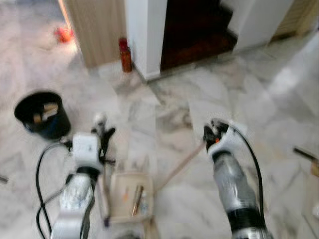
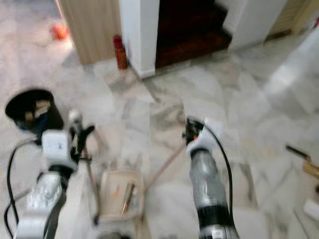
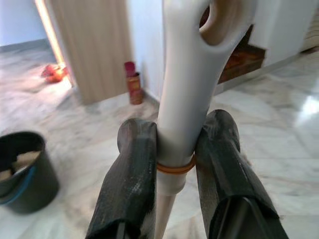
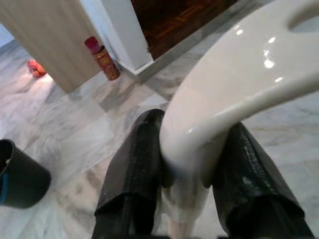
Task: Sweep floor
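Dustpan, holding bits of litter, rests on the marble floor at 6 o'clock, its cream handle clamped by the right gripper at 3 o'clock, while the left gripper is closed on the broom handle.

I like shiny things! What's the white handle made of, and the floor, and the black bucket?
White handle: probably glossy plastic; it looks smooth and moulded. Floor: polished marble-look tile, with grey veins and reflections. Black bucket: likely plastic, duller; too blurred to be sure.
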Controlling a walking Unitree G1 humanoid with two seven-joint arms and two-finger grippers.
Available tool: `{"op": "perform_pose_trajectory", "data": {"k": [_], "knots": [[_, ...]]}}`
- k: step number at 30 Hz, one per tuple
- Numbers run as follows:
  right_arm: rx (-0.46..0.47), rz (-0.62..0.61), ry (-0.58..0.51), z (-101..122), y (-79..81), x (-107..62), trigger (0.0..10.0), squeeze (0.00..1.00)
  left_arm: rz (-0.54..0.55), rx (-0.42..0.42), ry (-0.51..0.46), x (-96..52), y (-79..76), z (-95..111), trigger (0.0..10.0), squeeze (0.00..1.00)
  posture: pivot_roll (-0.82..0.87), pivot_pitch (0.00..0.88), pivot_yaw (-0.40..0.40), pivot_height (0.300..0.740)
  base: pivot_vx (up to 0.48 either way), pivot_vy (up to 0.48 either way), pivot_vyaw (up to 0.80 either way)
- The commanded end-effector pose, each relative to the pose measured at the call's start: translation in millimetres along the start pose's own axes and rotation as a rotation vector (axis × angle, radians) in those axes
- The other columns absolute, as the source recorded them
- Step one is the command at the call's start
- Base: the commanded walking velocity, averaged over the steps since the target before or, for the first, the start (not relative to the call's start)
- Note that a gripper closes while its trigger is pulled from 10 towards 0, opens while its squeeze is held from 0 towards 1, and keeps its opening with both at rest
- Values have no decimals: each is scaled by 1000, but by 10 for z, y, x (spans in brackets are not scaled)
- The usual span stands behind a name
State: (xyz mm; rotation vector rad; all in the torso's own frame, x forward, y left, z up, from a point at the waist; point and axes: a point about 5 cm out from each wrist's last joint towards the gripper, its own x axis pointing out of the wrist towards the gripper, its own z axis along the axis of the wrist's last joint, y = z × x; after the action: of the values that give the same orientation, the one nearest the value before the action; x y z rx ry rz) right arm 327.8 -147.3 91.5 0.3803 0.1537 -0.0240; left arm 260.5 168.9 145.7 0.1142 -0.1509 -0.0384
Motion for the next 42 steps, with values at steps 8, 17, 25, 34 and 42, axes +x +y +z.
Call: {"op": "perform_pose_trajectory", "data": {"k": [8,17,25,34,42], "knots": [[19,65,-56,119,146,30,10000,0,6,3,-37,-21,35,78,10000,0,147,94,-81,740,0,390,0],[19,83,-70,134,145,36,10000,0,2,18,-48,-21,8,90,10000,0,164,66,-91,740,0,302,0],[29,122,-92,172,174,40,10000,0,-10,24,-55,-26,-44,85,10000,0,165,38,-99,740,0,0,53],[39,146,-100,172,204,28,10000,0,-10,21,-61,-23,-52,102,10000,0,168,52,-99,740,0,0,667],[45,154,-101,178,210,28,10000,0,7,35,-59,-32,-32,101,10000,0,174,67,-98,740,0,0,705]]}}
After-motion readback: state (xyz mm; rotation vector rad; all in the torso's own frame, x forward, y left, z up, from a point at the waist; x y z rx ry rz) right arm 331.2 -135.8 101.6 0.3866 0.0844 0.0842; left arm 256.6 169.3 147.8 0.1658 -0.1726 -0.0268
